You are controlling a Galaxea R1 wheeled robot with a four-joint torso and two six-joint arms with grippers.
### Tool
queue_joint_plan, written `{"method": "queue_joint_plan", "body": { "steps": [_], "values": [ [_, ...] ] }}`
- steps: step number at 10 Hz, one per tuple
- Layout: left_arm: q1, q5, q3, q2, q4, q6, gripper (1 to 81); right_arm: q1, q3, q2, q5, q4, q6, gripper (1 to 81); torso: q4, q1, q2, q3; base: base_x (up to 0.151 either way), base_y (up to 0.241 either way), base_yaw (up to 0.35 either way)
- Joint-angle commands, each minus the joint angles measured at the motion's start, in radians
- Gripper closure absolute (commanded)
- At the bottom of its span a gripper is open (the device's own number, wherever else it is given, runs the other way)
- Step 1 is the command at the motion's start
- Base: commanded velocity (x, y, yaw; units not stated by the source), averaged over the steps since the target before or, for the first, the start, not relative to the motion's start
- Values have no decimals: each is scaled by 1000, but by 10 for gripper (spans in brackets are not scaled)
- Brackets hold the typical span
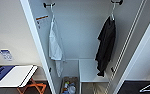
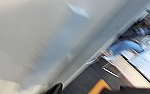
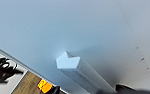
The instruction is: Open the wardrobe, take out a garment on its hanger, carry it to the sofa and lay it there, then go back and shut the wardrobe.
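The garment (image 1: pixel 105 45) hangs lengthwise downward from its hanger (image 1: pixel 112 12) in the open wardrobe (image 1: pixel 81 30); tool states: both grippers open.

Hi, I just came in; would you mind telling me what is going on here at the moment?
The robot faces the wardrobe, which stands open. Inside, the black garment hangs on its hanger at the right, and a white garment hangs at the left. Nothing is being held yet; both garments hang untouched. A white folding table with orange legs stands to the left of the wardrobe.
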Motion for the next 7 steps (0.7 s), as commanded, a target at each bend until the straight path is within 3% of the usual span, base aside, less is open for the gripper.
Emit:
{"method": "queue_joint_plan", "body": {
  "steps": [1, 3, 5, 7],
  "values": [
    [12, 4, 110, 3, 16, 5, 10, 45, 33, -50, -118, 22, 25, 10, 0, 0, 0, 0, 0, 0, 0],
    [64, -8, 55, 7, 12, 4, 10, 15, 7, -61, -97, 22, 26, 10, 0, -4, -2, 1, 0, 0, 0],
    [148, -112, -69, 61, -5, -1, 10, -37, -65, -68, -28, 25, 34, 10, 0, -6, -3, 2, 0, 0, 0],
    [214, -157, -222, 139, -22, -2, 10, -90, -148, -64, 30, 28, 40, 10, 0, -7, -4, 2, 0, 0, 0]
  ]
}}
